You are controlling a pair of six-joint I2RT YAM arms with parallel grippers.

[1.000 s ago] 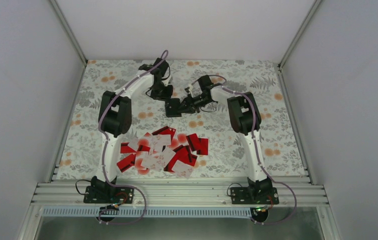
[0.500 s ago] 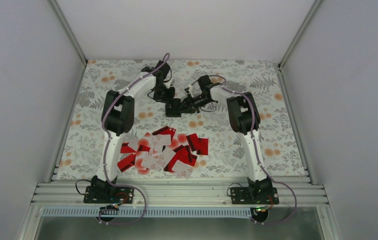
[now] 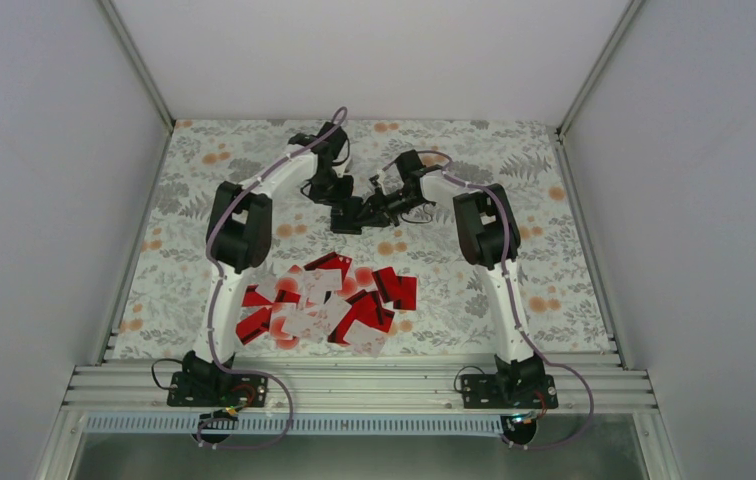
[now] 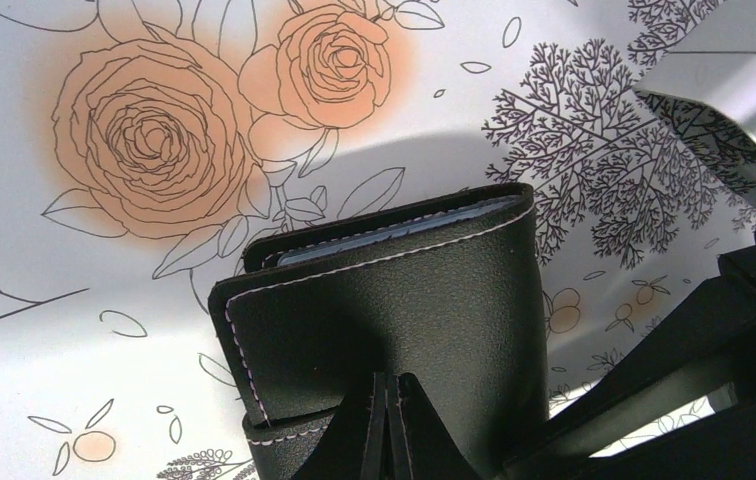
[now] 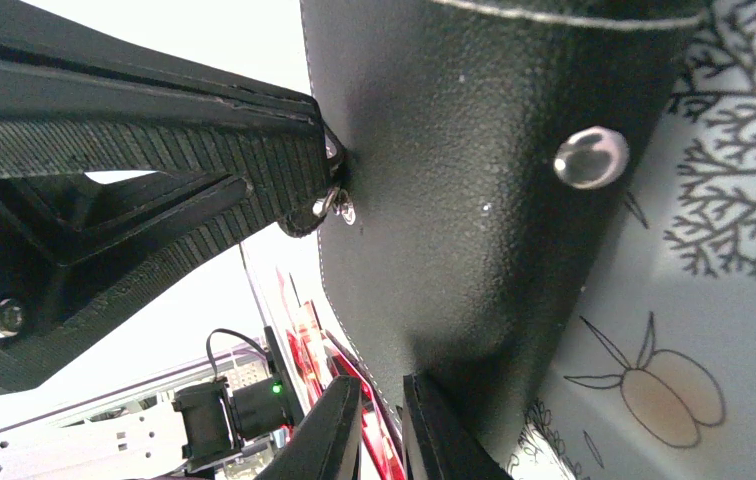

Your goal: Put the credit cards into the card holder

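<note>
Arms from both sides met over the far middle of the flowered table (image 3: pixel 554 260) in the overhead view. The left gripper (image 3: pixel 342 195) and the right gripper (image 3: pixel 366 212) crowded around the black card holder (image 3: pixel 346 220), which sat on the cloth well apart from the credit cards (image 3: pixel 324 305). Those lay in a loose red and white heap on the near half, overlapping one another.

From the left wrist, the card holder (image 4: pixel 394 320) filled the lower middle of the frame. It was folded, with white stitching along its edges and a pale lining showing in the gap at its top. The left gripper's fingers were pressed together with nothing between them, and their tips rested against the holder's grained cover. The right gripper's dark frame stood just beside it at the lower right.

From the right wrist, the holder's cover (image 5: pixel 474 200) loomed close, with a shiny snap stud (image 5: pixel 591 157) on it. The right gripper's fingers were nearly together, near the holder's stitched edge, with nothing held between them. A ribbed finger of the left gripper touched the same edge higher up. Red cards showed behind, out of focus.
</note>
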